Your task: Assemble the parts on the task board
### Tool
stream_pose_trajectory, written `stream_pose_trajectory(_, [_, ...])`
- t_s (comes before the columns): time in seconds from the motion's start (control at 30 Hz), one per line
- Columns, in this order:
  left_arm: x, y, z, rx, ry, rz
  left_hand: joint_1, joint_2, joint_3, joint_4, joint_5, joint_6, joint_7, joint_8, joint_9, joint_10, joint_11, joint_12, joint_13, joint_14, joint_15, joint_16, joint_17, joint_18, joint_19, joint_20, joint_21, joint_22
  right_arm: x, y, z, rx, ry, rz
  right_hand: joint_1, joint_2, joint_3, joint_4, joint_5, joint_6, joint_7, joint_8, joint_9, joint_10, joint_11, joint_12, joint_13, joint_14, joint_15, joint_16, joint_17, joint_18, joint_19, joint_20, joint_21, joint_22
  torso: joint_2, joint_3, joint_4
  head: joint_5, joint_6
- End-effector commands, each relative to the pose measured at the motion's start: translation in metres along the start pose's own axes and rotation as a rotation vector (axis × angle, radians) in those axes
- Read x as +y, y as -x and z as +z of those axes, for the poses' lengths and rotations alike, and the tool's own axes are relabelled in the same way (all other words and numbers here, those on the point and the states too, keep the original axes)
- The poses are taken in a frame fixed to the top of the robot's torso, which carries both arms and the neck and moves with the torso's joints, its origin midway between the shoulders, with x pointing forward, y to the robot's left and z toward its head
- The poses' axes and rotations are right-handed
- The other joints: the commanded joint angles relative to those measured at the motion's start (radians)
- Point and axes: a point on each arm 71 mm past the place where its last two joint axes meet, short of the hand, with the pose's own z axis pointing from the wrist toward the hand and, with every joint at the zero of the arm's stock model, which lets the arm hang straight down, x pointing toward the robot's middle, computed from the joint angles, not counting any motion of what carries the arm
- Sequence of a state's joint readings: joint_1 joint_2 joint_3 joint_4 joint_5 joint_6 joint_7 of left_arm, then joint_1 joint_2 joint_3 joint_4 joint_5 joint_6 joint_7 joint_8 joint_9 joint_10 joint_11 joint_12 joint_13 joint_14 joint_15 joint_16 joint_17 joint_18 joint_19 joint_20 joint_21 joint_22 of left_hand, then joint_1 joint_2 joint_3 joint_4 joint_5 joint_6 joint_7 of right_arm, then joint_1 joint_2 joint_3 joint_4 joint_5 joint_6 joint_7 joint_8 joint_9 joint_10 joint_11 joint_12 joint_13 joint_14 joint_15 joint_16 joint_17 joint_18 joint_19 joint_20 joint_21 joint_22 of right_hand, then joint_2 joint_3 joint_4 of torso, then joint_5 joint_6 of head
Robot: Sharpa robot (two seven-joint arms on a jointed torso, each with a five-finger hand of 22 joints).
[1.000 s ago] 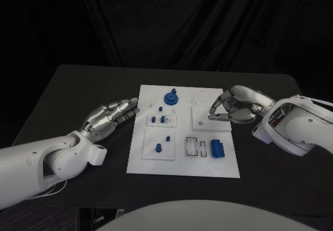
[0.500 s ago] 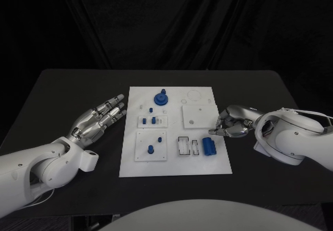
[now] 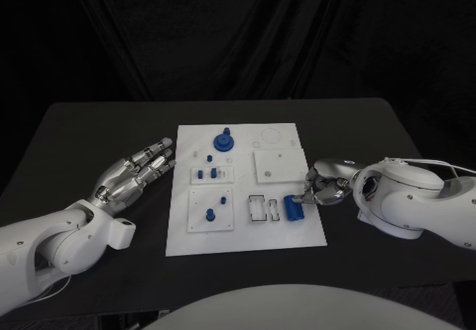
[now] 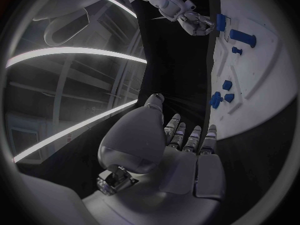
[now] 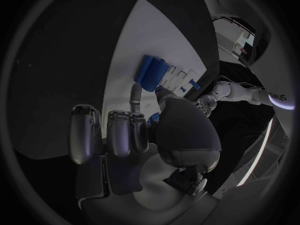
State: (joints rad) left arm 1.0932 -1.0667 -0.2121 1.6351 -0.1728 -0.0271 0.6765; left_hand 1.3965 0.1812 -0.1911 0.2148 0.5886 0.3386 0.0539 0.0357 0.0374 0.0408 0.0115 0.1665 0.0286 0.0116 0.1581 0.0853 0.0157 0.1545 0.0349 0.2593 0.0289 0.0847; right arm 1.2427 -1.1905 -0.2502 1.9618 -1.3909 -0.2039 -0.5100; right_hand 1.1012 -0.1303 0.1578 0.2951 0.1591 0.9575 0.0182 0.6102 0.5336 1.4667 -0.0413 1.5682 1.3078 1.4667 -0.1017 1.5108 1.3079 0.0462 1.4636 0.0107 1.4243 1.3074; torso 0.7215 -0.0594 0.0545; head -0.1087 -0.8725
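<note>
Head view. The board (image 3: 248, 234) lies at frame centre on the table (image 3: 89, 130). The right hand (image 3: 322, 188) sits at the board's right edge, fingers curled toward the blue cylinder (image 3: 294, 207) lying right of centre; whether it is gripped cannot be told here. The left hand (image 3: 132, 174) hovers flat and spread, left of the board, holding nothing. A blue gear (image 3: 224, 141) stands at the board's top; small pegs (image 3: 210, 215) occupy the left plates.

Left wrist view. The left hand (image 4: 187, 142) is open beside the board (image 4: 269, 80), with bare table around it.

Right wrist view. The right hand (image 5: 134, 127) reaches the cylinder (image 5: 150, 73); one fingertip (image 5: 135, 89) seems just short of it.

Judgement: the step is picking up the cylinder; next, close securely, lift clear of the adjacent slots (image 3: 262, 208).
</note>
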Motion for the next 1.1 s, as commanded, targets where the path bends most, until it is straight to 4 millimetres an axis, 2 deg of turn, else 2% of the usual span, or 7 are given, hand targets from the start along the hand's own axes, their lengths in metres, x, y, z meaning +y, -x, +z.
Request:
stream_pose_trajectory(0.03, [-0.011, -0.003, 0.0, 0.025, -0.154, -0.011, 0.016, 0.006, 0.005, -0.013, 0.008, 0.007, 0.016, 0.004, 0.002, 0.0, 0.019, 0.011, 0.001, 0.001, 0.016, 0.011, 0.002, 0.011, 0.0, 0.012, -0.005, -0.001, 0.001, -0.004, 0.0, 0.02, -0.029, -0.034, -0.013, 0.001, 0.004, 0.001, -0.007, 0.006, -0.001, 0.005, 0.002, 0.104, -0.009, 0.003, 0.263, 0.082, -0.007, -0.003, 0.149, -0.012, 0.063, -0.008, 0.002, 0.219, 0.001, -0.0003, 0.0015, -0.002, 0.0])
stream_pose_trajectory(0.23, [-0.01, -0.003, 0.0, 0.032, -0.144, -0.017, 0.029, 0.012, 0.013, -0.025, 0.02, 0.021, 0.024, 0.006, 0.004, 0.0, 0.031, 0.021, 0.002, 0.007, 0.027, 0.025, 0.005, 0.012, 0.001, 0.02, -0.004, 0.001, 0.007, -0.007, 0.001, 0.027, -0.008, -0.033, -0.017, 0.001, 0.005, 0.001, -0.013, 0.007, -0.002, 0.005, 0.004, 0.104, -0.01, 0.003, 0.263, 0.083, -0.008, -0.002, 0.15, -0.013, 0.064, -0.008, 0.004, 0.22, 0.002, -0.0009, 0.0035, -0.005, 0.0])
stream_pose_trajectory(0.43, [-0.009, -0.003, 0.0, 0.037, -0.131, -0.021, 0.034, 0.014, 0.017, -0.034, 0.023, 0.03, 0.036, 0.008, 0.005, -0.001, 0.044, 0.03, 0.003, 0.009, 0.034, 0.031, 0.006, 0.011, 0.003, 0.024, -0.004, 0.002, 0.012, -0.01, 0.002, 0.026, 0.019, -0.028, -0.02, 0.002, 0.005, 0.001, -0.016, 0.009, -0.002, 0.006, 0.005, 0.104, -0.011, 0.003, 0.263, 0.082, -0.008, -0.004, 0.148, -0.012, 0.063, -0.009, 0.003, 0.22, 0.001, -0.0011, 0.0016, 0.001, 0.0])
stream_pose_trajectory(0.77, [-0.008, -0.003, 0.0, 0.034, -0.12, -0.04, 0.036, 0.015, 0.019, -0.037, 0.024, 0.034, 0.04, 0.009, 0.006, -0.001, 0.049, 0.034, 0.004, 0.011, 0.038, 0.036, 0.006, 0.009, 0.004, 0.026, -0.003, 0.003, 0.023, -0.012, 0.005, 0.016, 0.07, -0.019, -0.006, 0.006, 0.015, -0.001, -0.012, 0.011, -0.005, 0.007, 0.01, 0.104, -0.013, 0.003, 0.263, 0.08, -0.01, -0.009, 0.138, -0.011, 0.061, -0.01, 0.0, 0.218, 0.0, -0.0009, 0.0022, 0.002, 0.0])
stream_pose_trajectory(1.1, [-0.007, -0.002, 0.001, 0.029, -0.11, -0.063, 0.039, 0.016, 0.022, -0.043, 0.027, 0.041, 0.047, 0.011, 0.007, 0.0, 0.057, 0.043, 0.005, 0.012, 0.041, 0.04, 0.007, 0.007, 0.006, 0.028, -0.002, 0.005, 0.029, -0.017, 0.009, 0.029, 0.086, -0.014, -0.002, 0.009, 0.019, -0.001, -0.011, -0.006, 0.0, -0.008, 0.008, 0.104, -0.009, 0.003, 0.263, 0.078, -0.008, -0.015, 0.128, -0.01, 0.057, -0.01, -0.008, 0.215, 0.0, -0.0012, 0.0023, 0.006, 0.0])
